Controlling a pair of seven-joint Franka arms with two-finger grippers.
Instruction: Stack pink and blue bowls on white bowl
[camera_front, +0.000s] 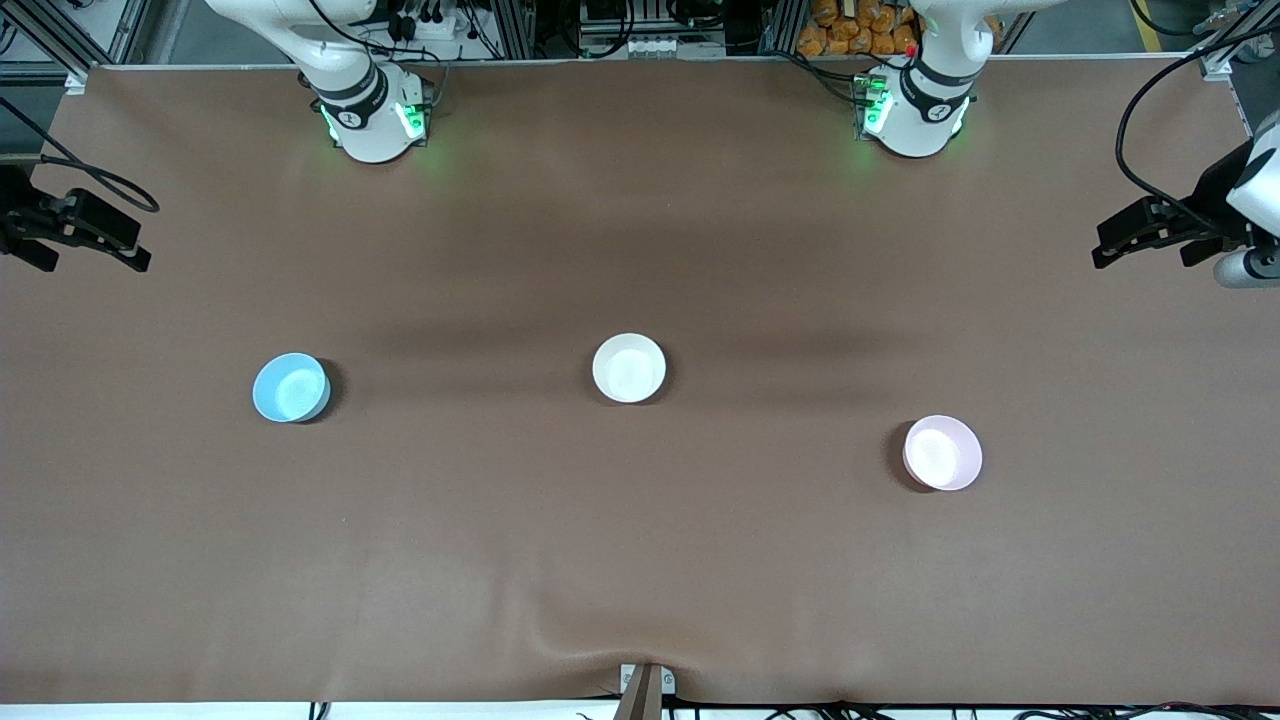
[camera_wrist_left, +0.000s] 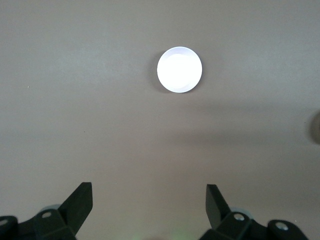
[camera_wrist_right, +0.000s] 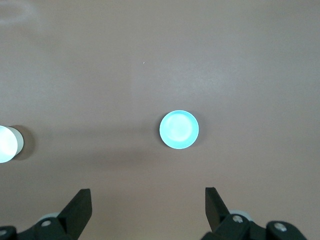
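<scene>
From the front I see nothing stacked yet: the white bowl (camera_front: 629, 368) sits mid-desk, the blue bowl (camera_front: 290, 387) toward the right arm's end, the pink bowl (camera_front: 942, 452) toward the left arm's, well apart. My left wrist view shows the left end effector (camera_wrist_left: 149, 201) spread, high over bare desk (camera_wrist_left: 75, 100). The right wrist view shows the right end effector (camera_wrist_right: 148, 202) likewise spread and empty, so both lifts remain.

A brown cloth (camera_front: 640, 560) covers the wide table, with metal framing (camera_front: 90, 30) along its back edge
</scene>
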